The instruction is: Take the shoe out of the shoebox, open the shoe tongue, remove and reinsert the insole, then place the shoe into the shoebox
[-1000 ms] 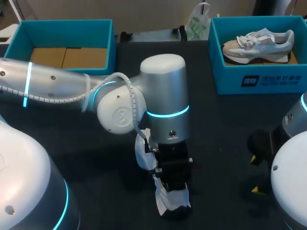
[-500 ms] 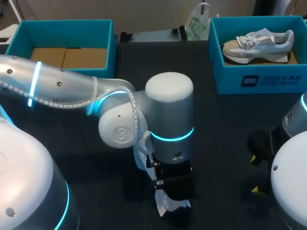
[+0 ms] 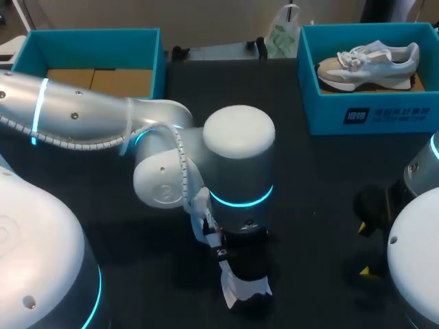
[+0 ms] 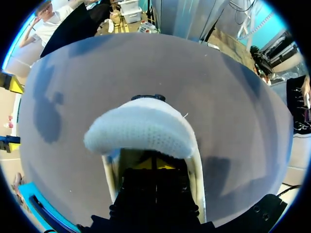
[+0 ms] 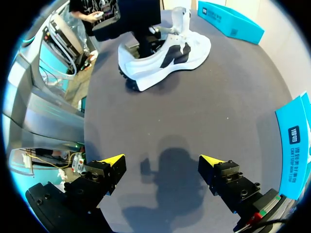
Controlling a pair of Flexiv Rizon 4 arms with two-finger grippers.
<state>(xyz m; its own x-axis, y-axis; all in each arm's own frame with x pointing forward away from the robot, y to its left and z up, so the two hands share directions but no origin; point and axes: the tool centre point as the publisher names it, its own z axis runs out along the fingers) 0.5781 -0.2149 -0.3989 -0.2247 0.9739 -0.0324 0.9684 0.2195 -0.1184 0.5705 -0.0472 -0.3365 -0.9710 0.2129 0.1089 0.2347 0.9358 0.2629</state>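
Observation:
A white shoe (image 3: pixel 244 293) with a black side mark (image 5: pixel 165 53) lies on the dark table, near its front edge. My left arm comes in from the left and stands over it. My left gripper (image 4: pixel 153 165) is shut, its tips down inside the shoe's opening just behind a white knit flap (image 4: pixel 141 131). Whether anything thin is pinched between the tips is hidden. My right gripper (image 5: pixel 163 162) hangs open over bare table to the right of the shoe, holding nothing, and it also shows at the right edge of the head view (image 3: pixel 366 249).
A teal shoebox (image 3: pixel 374 116) at the back right holds a second, grey-and-white shoe (image 3: pixel 370 62). Another teal box (image 3: pixel 89 41) with a cardboard bottom stands at the back left. A small plastic bag (image 3: pixel 282 34) lies at the back middle.
My left arm's wrist has shifted a little to the right and toward the front over the shoe. The shoe and my right arm have stayed in place.

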